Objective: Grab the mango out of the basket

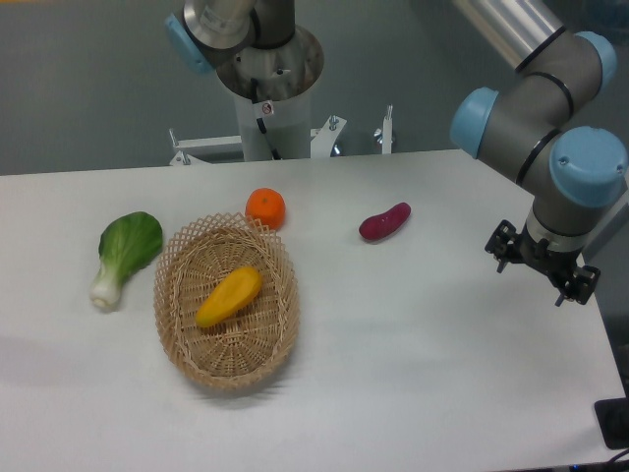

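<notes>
A: Camera view, quick pass. What's on the worktop point(413, 344)?

B: White worktop. Basket point(227, 304) left of centre, oval wicker. Mango point(229, 296) lies inside it, on the basket floor, slanted, upper end toward the right.

A: Stuff around it?

B: Orange point(265, 207) just behind the basket's far rim, touching or nearly, can't tell which. Bok choy point(124, 255) to the basket's left, close to it, white stalk end pointing toward the near edge. Sweet potato point(384, 221) well apart, to the right and farther back.

A: Anything blocking the mango?

B: Nothing on top of it. Only the lattice rim rings it. Orange is outside the rim.

A: Arm?

B: Arm base point(263, 69) behind the worktop's far edge. Links come in from top right, blue-capped joints, wrist bent downward near the right edge. Pincer point(543, 265) hangs there above the worktop, well apart from the basket, tilted a bit.

A: Pincer state?

B: Holding nothing. Fingers are dark and small, seen at an angle; can't tell if spread or together.
</notes>
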